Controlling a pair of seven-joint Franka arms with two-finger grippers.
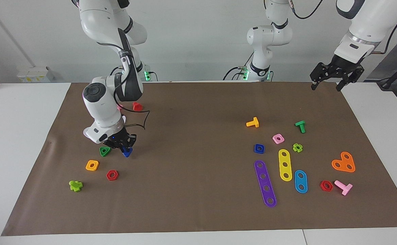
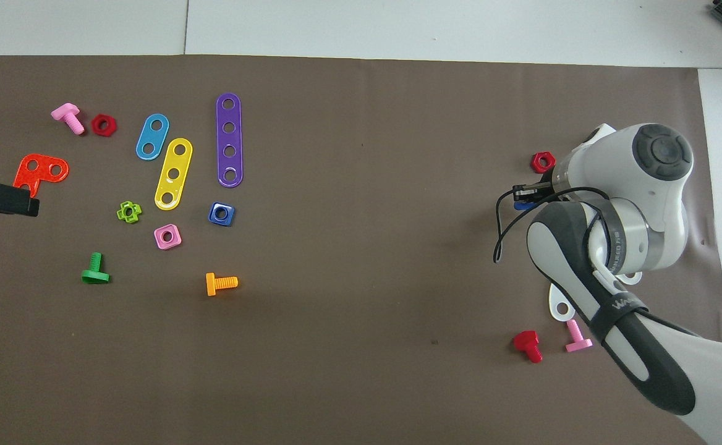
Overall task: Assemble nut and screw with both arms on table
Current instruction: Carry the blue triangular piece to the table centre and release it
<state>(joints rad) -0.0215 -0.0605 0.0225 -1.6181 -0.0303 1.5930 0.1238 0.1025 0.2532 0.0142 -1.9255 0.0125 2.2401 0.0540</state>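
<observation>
Facing view: right gripper (image 1: 125, 147) clamped on the screw (image 1: 127, 152).
Dark-blue, pointed head hanging below the fingertips, just over the mat (image 1: 191, 211); the blue square nut (image 1: 259, 148) lies well apart. Left gripper (image 1: 327, 84) waits, spread wide.

Overhead view: only a blue sliver of screw (image 2: 520, 206) shows under the right gripper (image 2: 523, 195); nut (image 2: 221, 213) flat, hole up.

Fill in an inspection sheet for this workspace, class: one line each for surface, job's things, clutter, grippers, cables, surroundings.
Surface: brown mat on the white table.
Job's things: blue screw in the right gripper; blue nut lying on the mat beside the purple strip.
Clutter: green triangular nut, orange square nut, pink nut, more coloured bolts, nuts and strips.
Grippers: right gripper shut on the screw; left gripper open, waiting above the mat's corner.
Cables: black cable looping off the right arm.
Surroundings: white wall.
</observation>
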